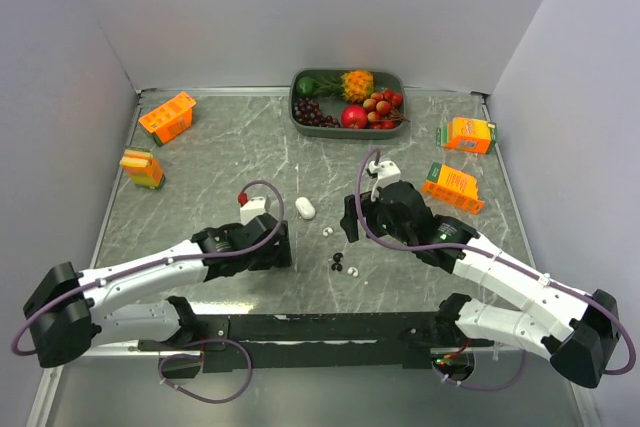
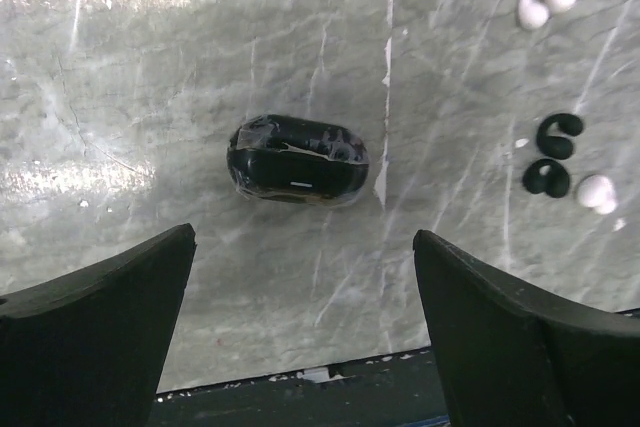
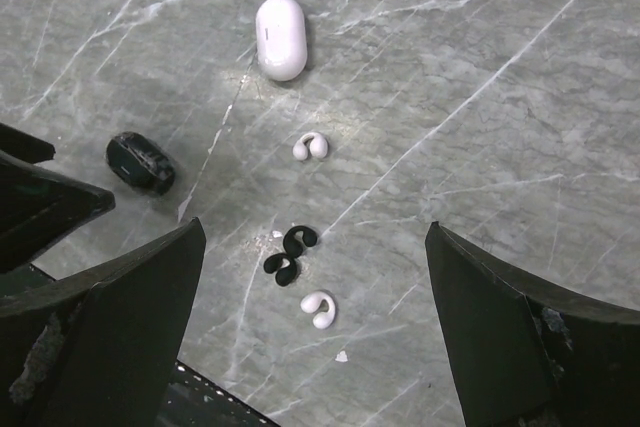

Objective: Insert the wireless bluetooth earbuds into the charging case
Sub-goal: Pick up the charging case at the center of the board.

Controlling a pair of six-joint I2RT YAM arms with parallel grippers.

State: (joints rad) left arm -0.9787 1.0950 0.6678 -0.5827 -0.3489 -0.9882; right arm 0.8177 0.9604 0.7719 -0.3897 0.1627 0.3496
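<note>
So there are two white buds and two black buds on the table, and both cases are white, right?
Not both. There is a white case and a black case, as the right wrist view shows. The two white buds and two black buds are on the table.

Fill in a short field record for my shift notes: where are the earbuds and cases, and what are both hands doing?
black earbuds: two, side by side, loose
white earbuds: two, loose, one on either side of the black pair
white case: looks closed, beyond the earbuds
black case: looks closed, apart from the earbuds
left hand: open, empty, facing the black case
right hand: open, empty, over the earbuds
earbuds in a case: none
</note>
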